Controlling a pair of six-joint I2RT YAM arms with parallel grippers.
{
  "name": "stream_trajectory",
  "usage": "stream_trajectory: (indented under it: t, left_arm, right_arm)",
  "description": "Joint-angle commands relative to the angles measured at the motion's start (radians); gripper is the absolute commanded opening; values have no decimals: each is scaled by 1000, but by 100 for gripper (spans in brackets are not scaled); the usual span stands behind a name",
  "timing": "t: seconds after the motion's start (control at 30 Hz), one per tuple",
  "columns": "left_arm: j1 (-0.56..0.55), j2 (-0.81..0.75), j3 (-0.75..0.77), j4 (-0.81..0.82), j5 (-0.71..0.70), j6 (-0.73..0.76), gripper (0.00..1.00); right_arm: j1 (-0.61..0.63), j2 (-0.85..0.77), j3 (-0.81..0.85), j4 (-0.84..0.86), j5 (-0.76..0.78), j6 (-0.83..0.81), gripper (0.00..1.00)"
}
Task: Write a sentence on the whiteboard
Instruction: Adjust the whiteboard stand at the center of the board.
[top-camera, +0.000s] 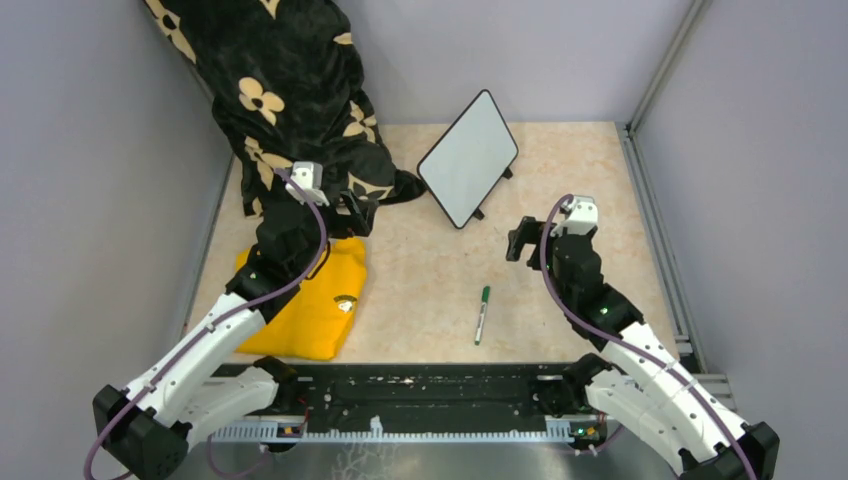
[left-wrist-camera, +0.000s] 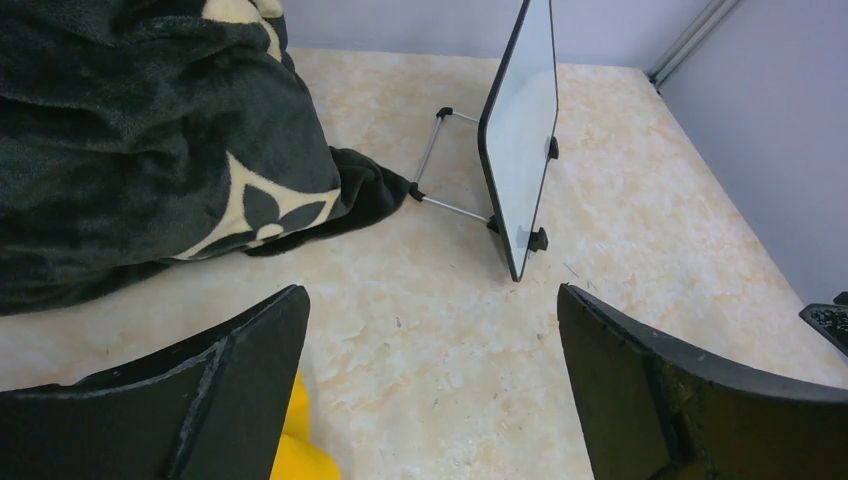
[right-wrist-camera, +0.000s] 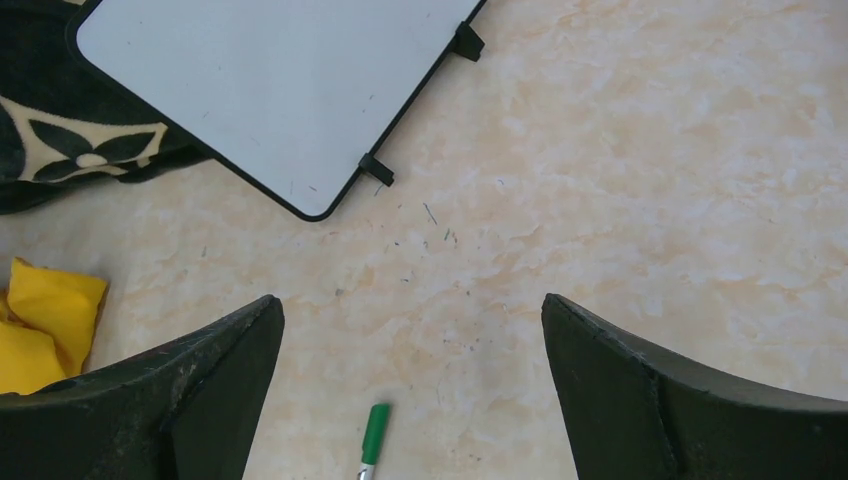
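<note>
- The whiteboard (top-camera: 468, 157) stands blank and tilted at the far middle of the table (top-camera: 420, 280).
- The green marker (top-camera: 482, 314) lies near-to-far, cap towards the board, just short of the right jaws and closer to them.
- The left jaws and right jaws both gape, empty.

Black floral blanket (top-camera: 290, 90); folded yellow cloth (top-camera: 310, 320); beige marbled tabletop (top-camera: 420, 280)

Open tabletop (top-camera: 430, 270) before whiteboard (top-camera: 468, 158), blanket (top-camera: 290, 90) beside it
</note>
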Motion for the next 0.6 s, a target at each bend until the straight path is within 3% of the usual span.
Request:
stream_trajectory:
  t: [0.0, 0.33, 0.57]
  left_arm:
    - [6, -30, -10, 27, -2, 0, 99]
    - [6, -24, -18, 48, 69, 14, 99]
    - [6, -35, -36, 75, 123, 37, 99]
  right_arm:
    - [-9, -2, 27, 21, -9, -3, 98]
    - [-5, 28, 80, -47, -15, -30, 93]
    - [57, 71, 109, -84, -66, -50, 83]
